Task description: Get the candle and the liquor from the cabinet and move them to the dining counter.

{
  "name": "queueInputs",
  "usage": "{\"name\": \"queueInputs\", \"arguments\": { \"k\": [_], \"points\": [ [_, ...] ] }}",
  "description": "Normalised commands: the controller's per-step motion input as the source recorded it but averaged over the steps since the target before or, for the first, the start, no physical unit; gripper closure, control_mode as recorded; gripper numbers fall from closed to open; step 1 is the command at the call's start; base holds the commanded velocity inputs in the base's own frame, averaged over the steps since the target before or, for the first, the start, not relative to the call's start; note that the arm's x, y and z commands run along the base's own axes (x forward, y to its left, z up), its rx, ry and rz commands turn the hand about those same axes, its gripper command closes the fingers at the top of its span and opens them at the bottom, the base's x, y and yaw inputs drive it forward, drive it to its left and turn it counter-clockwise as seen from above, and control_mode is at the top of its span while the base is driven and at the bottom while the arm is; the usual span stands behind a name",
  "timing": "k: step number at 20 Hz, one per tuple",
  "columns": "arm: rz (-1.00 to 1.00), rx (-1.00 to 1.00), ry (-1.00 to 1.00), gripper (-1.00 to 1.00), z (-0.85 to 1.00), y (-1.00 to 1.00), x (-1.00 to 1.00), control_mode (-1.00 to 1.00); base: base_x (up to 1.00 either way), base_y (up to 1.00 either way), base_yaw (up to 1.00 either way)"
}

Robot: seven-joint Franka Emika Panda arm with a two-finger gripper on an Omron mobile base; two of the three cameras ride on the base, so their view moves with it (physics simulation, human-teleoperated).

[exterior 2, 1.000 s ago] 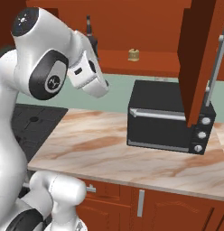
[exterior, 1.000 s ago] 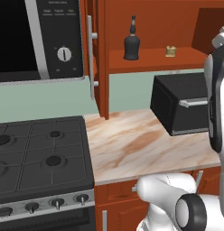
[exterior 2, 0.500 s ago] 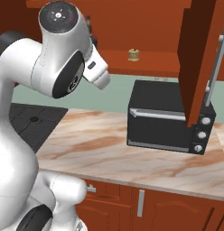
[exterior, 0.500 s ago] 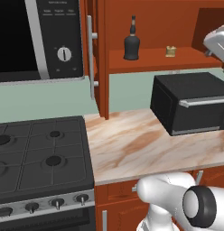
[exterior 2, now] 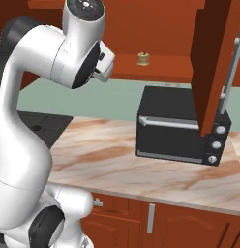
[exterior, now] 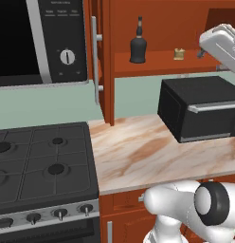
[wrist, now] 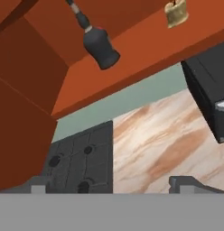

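Our claw [wrist: 114, 184], its jaws wide apart and empty, tilts up toward the open red-brown wooden cabinet [exterior: 162, 64], where the black bulbous liquor bottle [wrist: 100, 47] and tiny gold candle [wrist: 175, 12] stand ahead above it, ready for reaching.

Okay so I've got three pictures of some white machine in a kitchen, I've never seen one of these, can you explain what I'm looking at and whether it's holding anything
It is a computer-rendered kitchen with a white robot arm on a base that can drive. Two pictures come from cameras on the base, behind the arm to its left and right. The third, tilted one looks out from the hand itself, with the gripper at the bottom: its fingers stand apart and hold nothing. The open red-brown cabinet has a black liquor bottle and a tiny gold candle standing apart on its shelf. Below, a black toaster oven sits on the marble-look worktop, beside a black stove. A microwave hangs above the stove.
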Motion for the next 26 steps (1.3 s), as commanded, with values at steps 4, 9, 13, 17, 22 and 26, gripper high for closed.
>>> {"name": "queueInputs", "arguments": {
  "k": [4, 9, 13, 17, 22, 26],
  "points": [
    [0.28, -0.20, -0.17, -1.00, 0.00, 0.36, 0.20, -1.00, 0.00, 0.00, 0.00],
    [0.22, -0.26, -0.36, -1.00, -0.09, 0.32, 0.03, -1.00, 0.00, 0.00, 0.00],
    [0.09, -0.13, -0.21, -1.00, -0.07, 0.22, 0.29, -1.00, 0.00, 0.00, 0.00],
    [0.06, -0.07, -0.10, -1.00, 0.00, 0.18, 0.35, -1.00, 0.00, 0.00, 0.00],
    [0.00, -0.08, -0.02, -1.00, 0.07, 0.10, 0.30, -1.00, 0.00, 0.00, 0.00],
    [0.00, -0.07, 0.00, -1.00, 0.18, 0.00, 0.31, -1.00, 0.00, 0.00, 0.00]
  ]
}}
